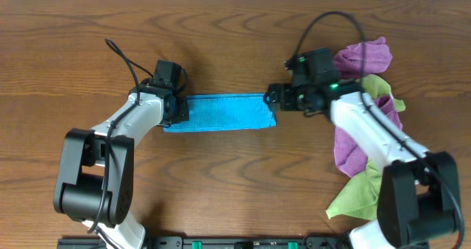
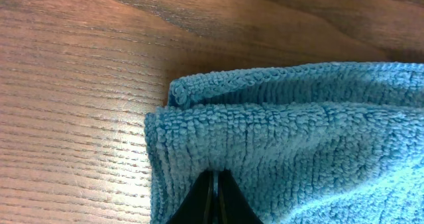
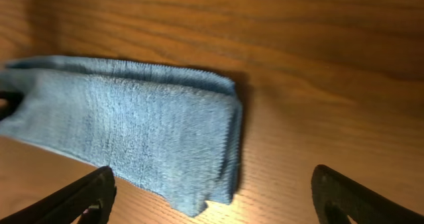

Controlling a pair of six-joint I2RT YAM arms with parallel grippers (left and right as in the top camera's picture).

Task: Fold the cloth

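Observation:
A blue cloth (image 1: 221, 112) lies folded into a long narrow strip on the wooden table, between the two arms. My left gripper (image 1: 176, 110) is at its left end, fingers shut on the blue cloth (image 2: 278, 151); the fingertips (image 2: 214, 184) pinch the terry edge. My right gripper (image 1: 274, 98) is just beyond the strip's right end, open and empty. In the right wrist view the cloth's folded end (image 3: 146, 131) lies between and ahead of the spread fingers (image 3: 212, 197).
A pile of other cloths sits at the right: a purple one (image 1: 362, 56) and a lime green one (image 1: 364, 190) under and beside the right arm. The table's front edge holds a black rail (image 1: 221, 242).

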